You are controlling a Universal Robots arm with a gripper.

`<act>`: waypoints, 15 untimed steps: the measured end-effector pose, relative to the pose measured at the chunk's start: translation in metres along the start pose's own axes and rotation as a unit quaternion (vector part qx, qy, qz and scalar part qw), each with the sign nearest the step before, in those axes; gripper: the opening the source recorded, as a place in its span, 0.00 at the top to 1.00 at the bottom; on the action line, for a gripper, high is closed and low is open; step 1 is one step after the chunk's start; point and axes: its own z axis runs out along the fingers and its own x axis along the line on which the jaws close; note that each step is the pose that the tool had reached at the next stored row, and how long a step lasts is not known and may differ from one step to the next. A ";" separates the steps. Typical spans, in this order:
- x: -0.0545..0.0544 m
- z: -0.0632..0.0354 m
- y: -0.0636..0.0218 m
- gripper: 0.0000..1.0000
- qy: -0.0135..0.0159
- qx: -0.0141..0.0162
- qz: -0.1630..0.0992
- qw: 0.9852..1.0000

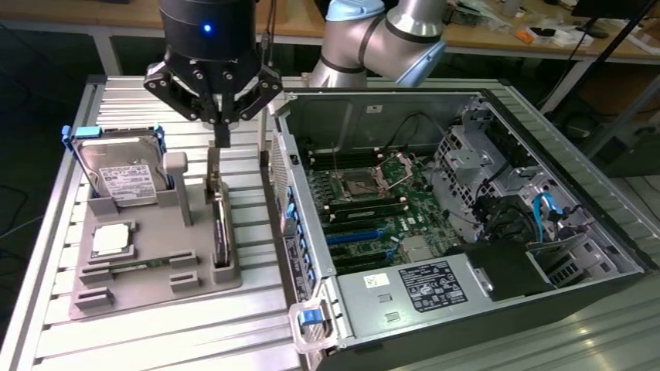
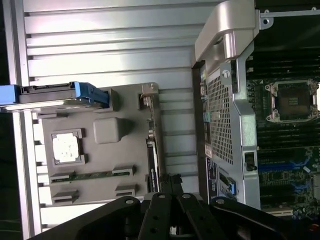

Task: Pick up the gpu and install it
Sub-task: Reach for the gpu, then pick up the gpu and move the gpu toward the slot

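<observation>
The gpu (image 1: 219, 232) is a thin dark card standing on edge in a slot of the grey holder (image 1: 154, 287), its silvery bracket end pointing up. My gripper (image 1: 221, 141) hangs straight above that bracket with its fingers pressed together and nothing between them. From the wrist view the gpu (image 2: 151, 162) is a narrow dark strip along the holder's edge, and the shut gripper (image 2: 172, 181) sits close beside its near end, apart from it. The open computer case (image 1: 443, 193) lies at the exterior view's right, its motherboard and blue slots (image 1: 356, 236) exposed.
On the same holder stand a silver hard drive in a blue frame (image 1: 122, 176), a square silver chip (image 1: 111, 239) and a memory stick (image 1: 134, 267). The case's side wall (image 1: 284, 201) rises right beside the gpu. The ribbed metal table (image 1: 154, 340) lies beneath.
</observation>
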 end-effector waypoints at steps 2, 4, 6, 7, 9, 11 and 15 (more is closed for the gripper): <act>0.003 0.0001 -0.0009 0.89 0.000 0.000 -0.004 1.000; 0.005 0.0002 -0.0018 0.89 0.000 0.000 -0.007 1.000; 0.008 0.0004 -0.0028 0.89 0.000 0.000 -0.011 1.000; 0.010 0.0004 -0.0033 0.89 0.001 0.000 -0.013 1.000; 0.013 0.0006 -0.0043 0.89 0.001 0.000 -0.016 1.000; 0.015 0.0007 -0.0047 0.89 0.001 0.000 -0.018 1.000; 0.016 0.0007 -0.0047 0.89 0.001 0.000 -0.018 1.000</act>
